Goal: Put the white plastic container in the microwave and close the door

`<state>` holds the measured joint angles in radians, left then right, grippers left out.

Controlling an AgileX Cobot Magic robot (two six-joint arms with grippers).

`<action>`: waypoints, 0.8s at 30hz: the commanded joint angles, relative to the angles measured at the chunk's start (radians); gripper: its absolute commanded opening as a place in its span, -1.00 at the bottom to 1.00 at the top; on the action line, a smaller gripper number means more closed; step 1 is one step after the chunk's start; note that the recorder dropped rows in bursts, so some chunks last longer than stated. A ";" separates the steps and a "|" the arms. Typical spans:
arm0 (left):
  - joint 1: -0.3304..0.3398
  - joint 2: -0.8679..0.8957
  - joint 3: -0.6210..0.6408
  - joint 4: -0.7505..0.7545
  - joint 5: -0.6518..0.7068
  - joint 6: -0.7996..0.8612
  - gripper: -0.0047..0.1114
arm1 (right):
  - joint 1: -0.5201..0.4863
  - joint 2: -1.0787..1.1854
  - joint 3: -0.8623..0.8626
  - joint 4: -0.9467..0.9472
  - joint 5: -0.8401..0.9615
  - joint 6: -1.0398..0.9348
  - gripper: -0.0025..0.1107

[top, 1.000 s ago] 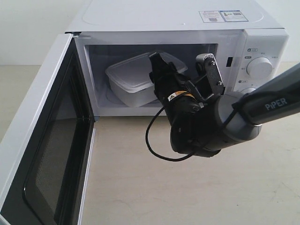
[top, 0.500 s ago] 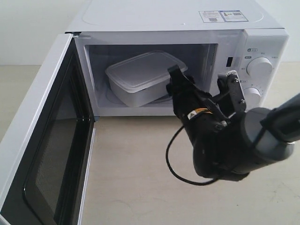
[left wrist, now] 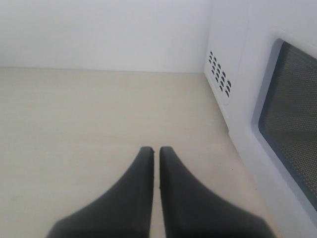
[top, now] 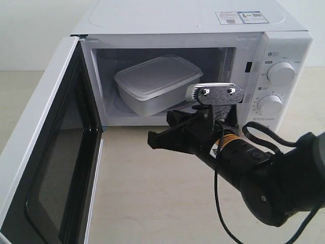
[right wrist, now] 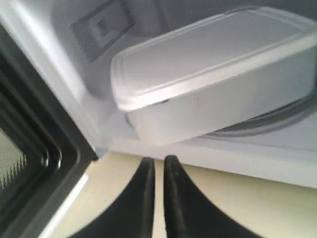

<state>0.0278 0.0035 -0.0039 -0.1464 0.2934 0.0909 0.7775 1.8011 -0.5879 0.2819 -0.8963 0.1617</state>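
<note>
Exterior view: nearest, the right gripper hangs over the table before the microwave, fingers nearly together, holding nothing. The door stands wide open. Farther in, the container sits inside the cavity. The left gripper (wrist view only) is likewise closed and empty.
</note>
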 commanded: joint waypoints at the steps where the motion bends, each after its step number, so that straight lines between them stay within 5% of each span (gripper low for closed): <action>1: 0.001 -0.003 0.004 0.006 -0.008 -0.007 -0.84 | 0.002 -0.003 0.007 -0.037 -0.001 -0.162 -0.96; 24: 0.001 -0.003 0.004 0.006 -0.008 -0.007 -0.84 | -0.012 0.218 -0.280 0.029 0.035 -0.144 -0.96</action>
<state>0.0278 0.0035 -0.0039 -0.1464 0.2934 0.0909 0.7775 1.9919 -0.8275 0.2998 -0.8917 0.0250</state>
